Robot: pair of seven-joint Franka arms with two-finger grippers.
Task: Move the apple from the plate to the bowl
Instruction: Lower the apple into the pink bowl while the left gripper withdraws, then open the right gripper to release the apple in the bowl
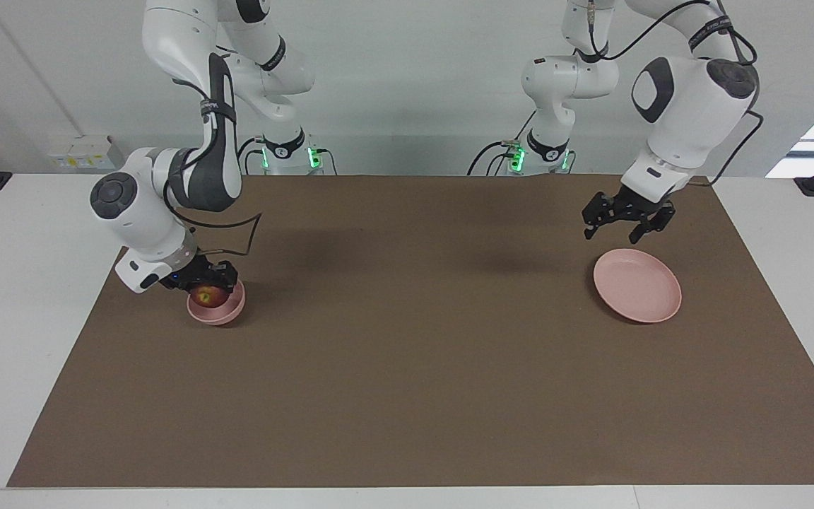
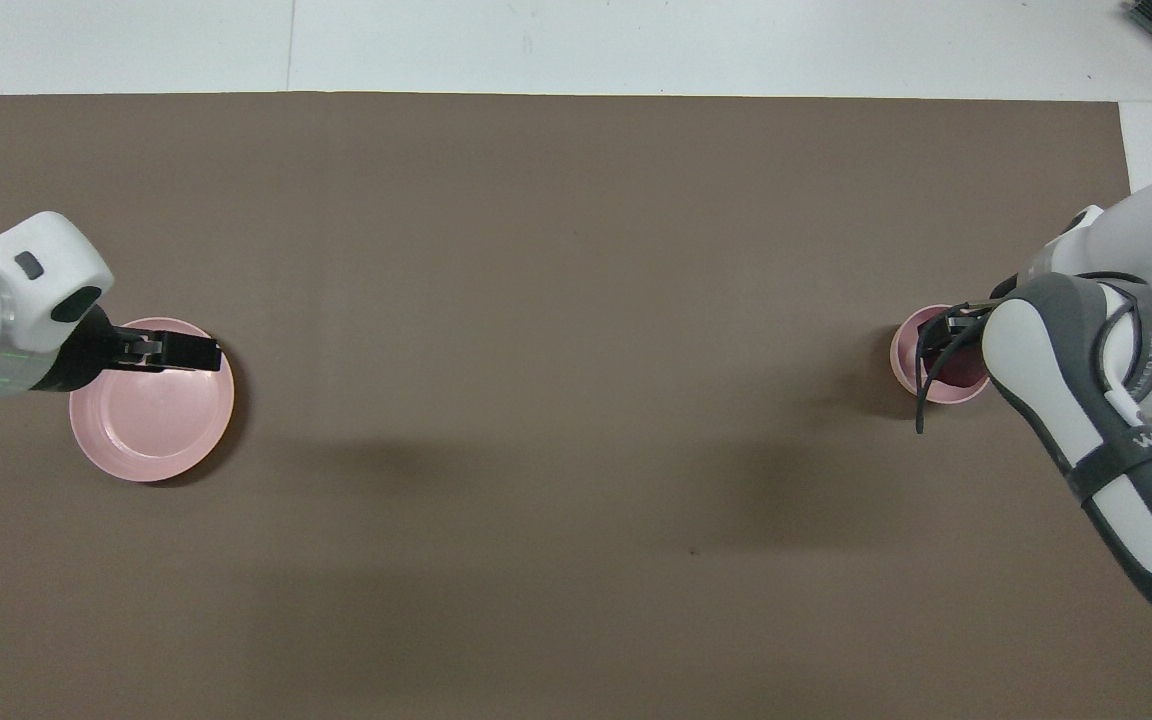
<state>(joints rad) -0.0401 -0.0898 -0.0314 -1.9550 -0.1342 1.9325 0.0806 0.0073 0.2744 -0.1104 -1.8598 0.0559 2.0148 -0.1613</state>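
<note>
The dark red apple (image 1: 207,295) lies in the small pink bowl (image 1: 234,309) at the right arm's end of the table. My right gripper (image 1: 208,281) is down at the bowl's rim, right over the apple. In the overhead view my right gripper (image 2: 948,325) covers part of the bowl (image 2: 904,355), and the apple (image 2: 951,372) shows as a dark patch inside. The flat pink plate (image 1: 636,286) lies bare at the left arm's end. My left gripper (image 1: 619,230) hangs open and empty high above the plate's edge nearer the robots. It also shows over the plate (image 2: 151,420) in the overhead view (image 2: 201,353).
A brown mat (image 1: 407,353) covers the table between the plate and the bowl. Bare white table edges (image 1: 25,318) lie past both ends of the mat.
</note>
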